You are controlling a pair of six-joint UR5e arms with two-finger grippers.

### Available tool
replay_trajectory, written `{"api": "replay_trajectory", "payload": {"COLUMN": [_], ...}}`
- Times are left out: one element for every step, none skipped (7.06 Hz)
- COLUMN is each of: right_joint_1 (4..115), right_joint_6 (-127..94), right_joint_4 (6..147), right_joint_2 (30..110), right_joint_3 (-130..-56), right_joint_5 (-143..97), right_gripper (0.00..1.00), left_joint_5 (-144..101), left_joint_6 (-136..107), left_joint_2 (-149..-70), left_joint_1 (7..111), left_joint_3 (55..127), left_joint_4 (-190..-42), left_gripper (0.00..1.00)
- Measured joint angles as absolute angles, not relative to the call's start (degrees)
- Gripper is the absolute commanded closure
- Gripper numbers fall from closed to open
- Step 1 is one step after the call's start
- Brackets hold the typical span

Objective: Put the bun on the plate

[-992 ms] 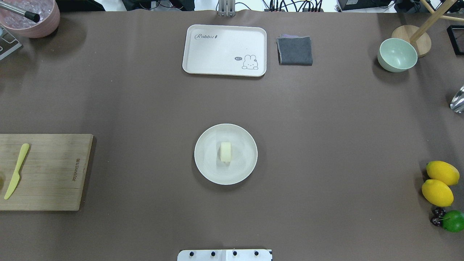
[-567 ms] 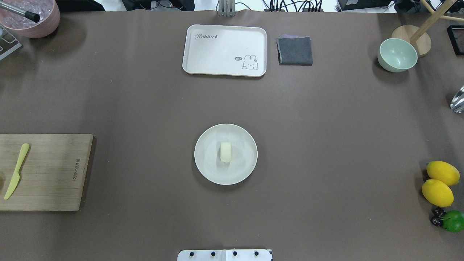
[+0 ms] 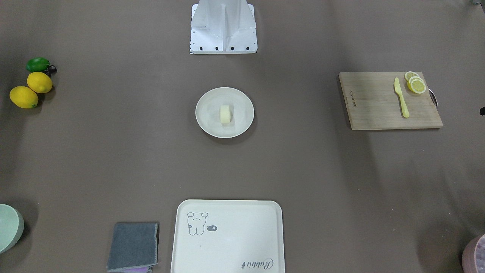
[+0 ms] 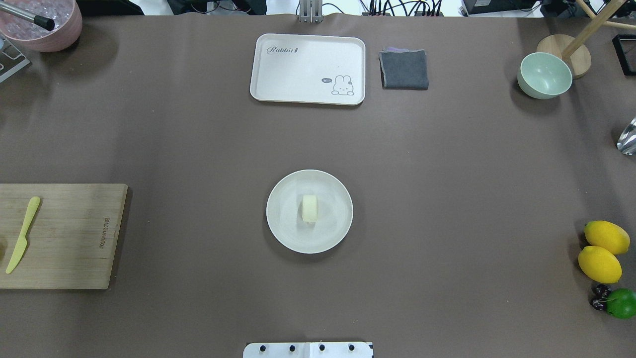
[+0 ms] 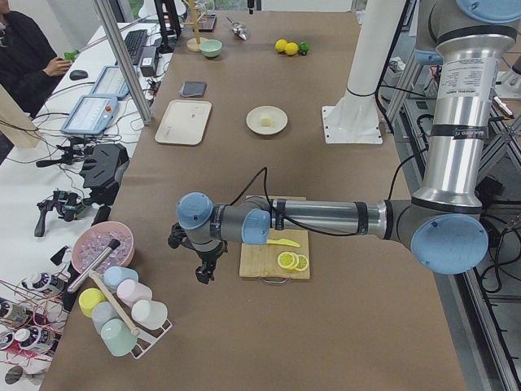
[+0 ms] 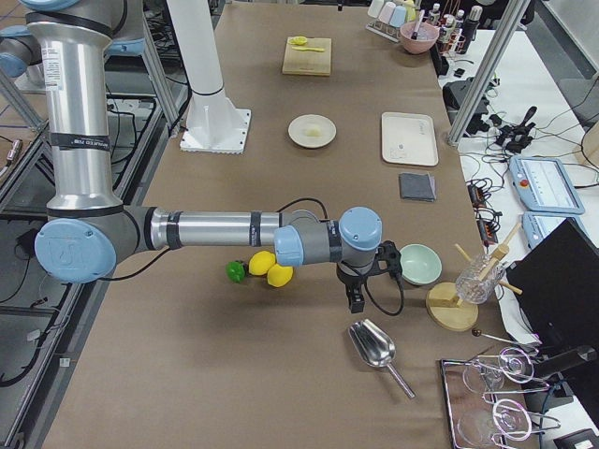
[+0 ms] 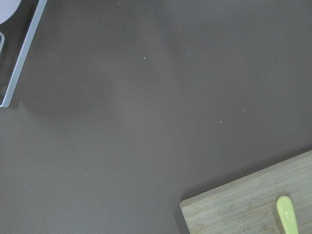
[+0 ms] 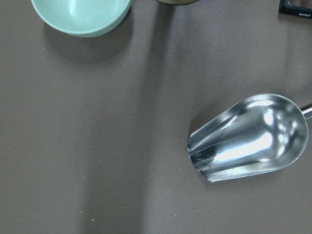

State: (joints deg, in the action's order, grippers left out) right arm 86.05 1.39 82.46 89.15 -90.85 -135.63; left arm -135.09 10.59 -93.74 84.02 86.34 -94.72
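— Where is the bun?

— You find the bun point(image 4: 310, 208) resting near the middle of the plate point(image 4: 285, 239), with nothing else touching it.

— And the end effectors?

— Both are well apart from the plate. The left end effector point(image 5: 202, 269) hangs over the worktop beyond the cutting board point(image 4: 69, 238), on the plate's robot-left side. The right end effector point(image 6: 356, 299) hangs at the opposite end, near the metal scoop point(image 8: 248, 137) and the green bowl point(image 4: 544, 74). You see them only from the side cameras, so I cannot tell whether either one stands wide or narrow.

— What else lies around the plate?

— Across the plate from the robot's base you have the rabbit tray point(image 4: 308, 67) with the grey cloth point(image 4: 404, 68) just beside it. A yellow knife point(image 4: 22, 233) lies on the cutting board.
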Motion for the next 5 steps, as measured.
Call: {"api": "replay_trajectory", "payload": {"right_joint_1": [86.06,86.12,86.17,86.23,86.27], "right_joint_6": [1.41,1.41,1.39,1.33,1.27], "right_joint_4": [82.52,82.53,82.55,82.61,82.66], "right_joint_2": [89.24,89.57,89.91,90.05,90.12], "right_joint_3": [-90.99,-91.37,-91.8,-92.0,-92.07], "right_joint_5": [-135.5,-135.46,-135.43,-135.42,-135.46], "right_gripper": [0.0,0.0,0.0,0.0,0.0], "left_joint_5": [-134.08,-133.89,-133.9,-133.87,-133.79], "left_joint_6": [9.14,8.48,8.27,8.2,8.18], "left_joint_2": [-93.75,-93.73,-93.72,-93.74,-93.77], "left_joint_1": [84.02,84.05,84.11,84.15,84.17], "left_joint_3": [86.39,86.39,86.53,87.05,87.79], "left_joint_4": [-94.69,-94.6,-94.59,-94.59,-94.48], "left_gripper": [0.02,0.02,0.02,0.02,0.02]}}
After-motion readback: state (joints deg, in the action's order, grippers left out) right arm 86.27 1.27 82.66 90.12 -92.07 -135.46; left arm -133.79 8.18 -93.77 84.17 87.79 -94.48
